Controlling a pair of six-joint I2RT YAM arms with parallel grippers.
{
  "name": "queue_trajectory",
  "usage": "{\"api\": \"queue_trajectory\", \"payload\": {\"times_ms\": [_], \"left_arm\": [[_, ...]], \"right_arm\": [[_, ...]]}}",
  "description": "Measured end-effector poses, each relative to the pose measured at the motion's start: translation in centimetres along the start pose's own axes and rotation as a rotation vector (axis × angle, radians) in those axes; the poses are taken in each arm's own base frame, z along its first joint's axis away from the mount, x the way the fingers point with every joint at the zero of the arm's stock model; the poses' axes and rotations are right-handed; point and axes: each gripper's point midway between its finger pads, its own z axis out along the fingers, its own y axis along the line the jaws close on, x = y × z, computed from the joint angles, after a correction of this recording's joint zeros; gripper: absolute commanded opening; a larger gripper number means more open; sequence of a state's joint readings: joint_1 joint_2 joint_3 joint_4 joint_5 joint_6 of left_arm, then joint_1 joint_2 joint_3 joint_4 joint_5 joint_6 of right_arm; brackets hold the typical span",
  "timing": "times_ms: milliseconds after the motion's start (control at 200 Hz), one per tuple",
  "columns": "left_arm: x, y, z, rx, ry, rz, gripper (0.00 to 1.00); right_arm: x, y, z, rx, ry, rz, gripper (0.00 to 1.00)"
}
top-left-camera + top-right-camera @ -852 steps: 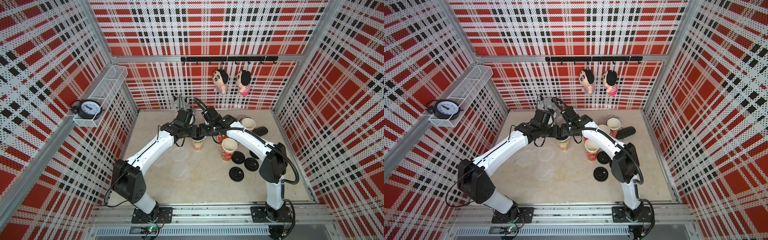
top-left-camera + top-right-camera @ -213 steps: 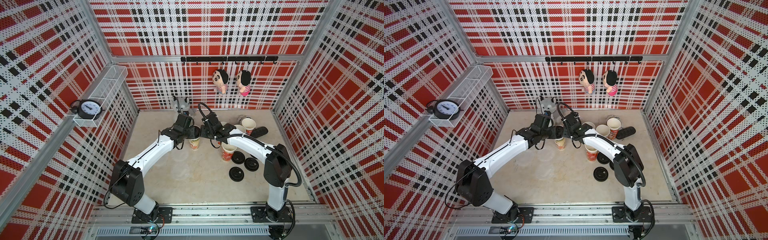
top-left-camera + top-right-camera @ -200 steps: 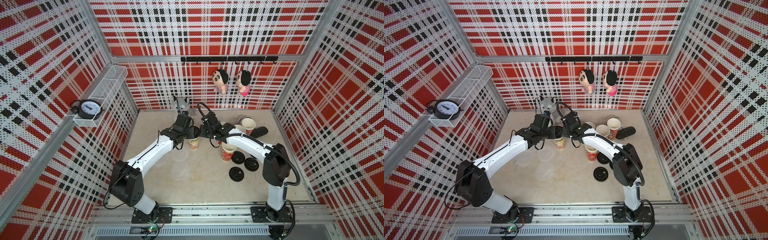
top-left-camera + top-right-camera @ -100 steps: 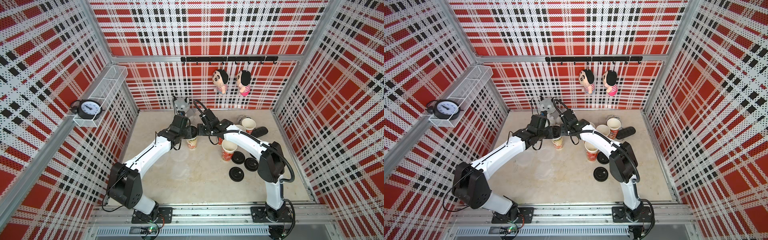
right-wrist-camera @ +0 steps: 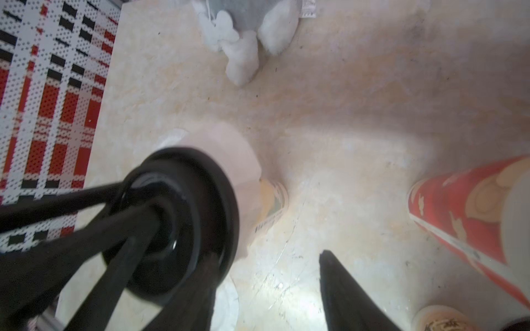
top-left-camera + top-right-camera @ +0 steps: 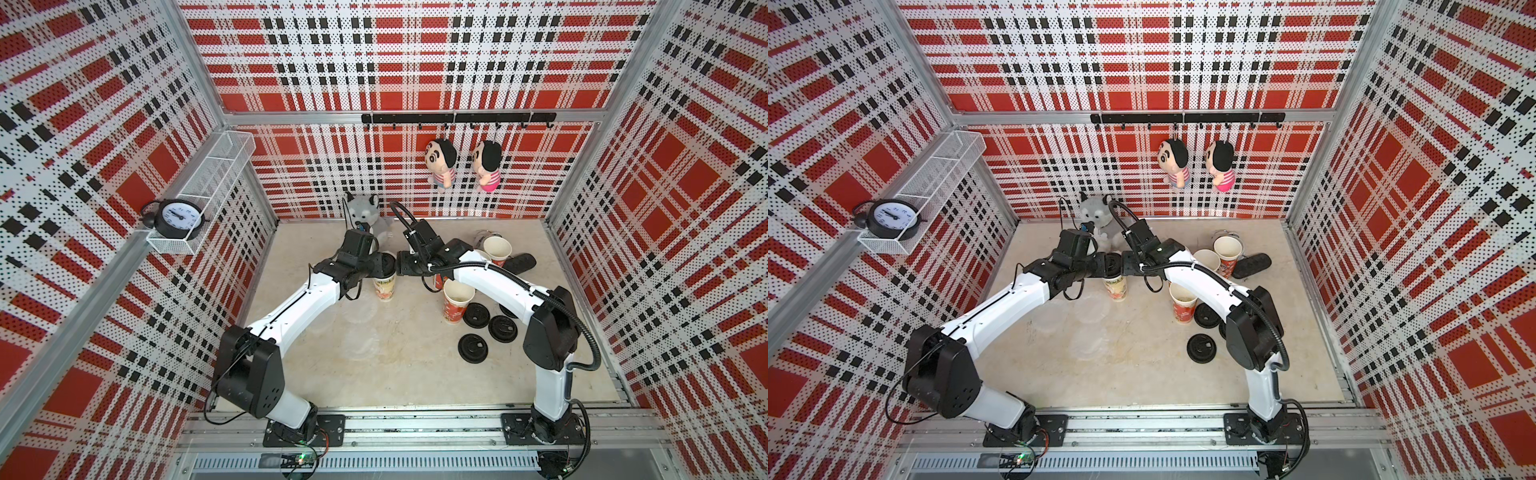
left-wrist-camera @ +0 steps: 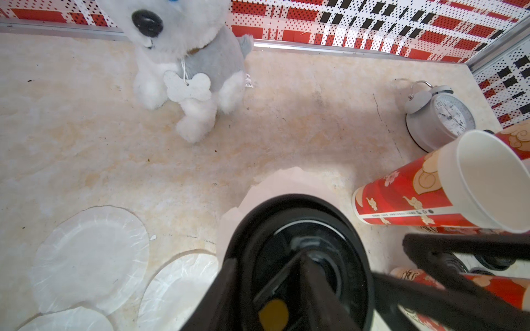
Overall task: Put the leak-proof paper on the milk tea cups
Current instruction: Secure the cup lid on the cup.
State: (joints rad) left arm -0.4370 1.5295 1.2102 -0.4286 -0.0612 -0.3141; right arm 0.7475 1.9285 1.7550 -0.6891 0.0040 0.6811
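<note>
In the far half of the table (image 6: 395, 374), a little left of middle, stands the pale cream cup (image 6: 384, 288), and both arms meet right above it. A sheet of leak-proof paper (image 7: 286, 183) is draped over its mouth, its crinkled edge sticking out past a black lid (image 7: 298, 252) that sits on top of it. The left gripper (image 6: 379, 264) reaches in from the left and is pinched on that lid, one finger outside the rim and one down in the middle hollow. The right gripper (image 5: 268, 255) reaches in from the right with its jaws spread. One of its fingers sits at the lid's edge, the other hangs clear over bare table, and nothing is between them. More paper sheets (image 7: 91, 258) lie flat on the table just near and left of the cream cup. The red cups (image 6: 455, 301) stand open-mouthed and uncovered to the right, and near them loose black lids (image 6: 473, 347) lie on the table. A plush husky (image 6: 365, 210) sits against the far wall.
</note>
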Motion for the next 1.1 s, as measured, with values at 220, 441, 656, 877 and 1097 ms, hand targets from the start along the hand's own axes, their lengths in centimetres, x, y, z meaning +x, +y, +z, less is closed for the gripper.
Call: {"api": "queue_trajectory", "payload": {"times_ms": [220, 441, 656, 877, 1097], "left_arm": [[0.0, 0.0, 0.0, 0.001, -0.001, -0.001, 0.39], [0.0, 0.0, 0.0, 0.001, -0.001, -0.002, 0.39], [0.0, 0.0, 0.0, 0.001, -0.002, -0.004, 0.39], [0.0, 0.0, 0.0, 0.002, -0.003, -0.004, 0.39], [0.1, 0.0, 0.0, 0.004, -0.008, -0.004, 0.39]], "right_arm": [[3.1, 1.3, -0.4, -0.057, 0.076, 0.016, 0.59], [3.7, 2.0, -0.2, -0.092, 0.089, 0.037, 0.58], [3.1, 2.3, -0.1, -0.103, 0.068, 0.06, 0.58], [2.9, 2.4, -0.1, -0.103, 0.059, 0.072, 0.58], [2.1, 2.5, 0.1, -0.102, 0.04, 0.084, 0.58]]}}
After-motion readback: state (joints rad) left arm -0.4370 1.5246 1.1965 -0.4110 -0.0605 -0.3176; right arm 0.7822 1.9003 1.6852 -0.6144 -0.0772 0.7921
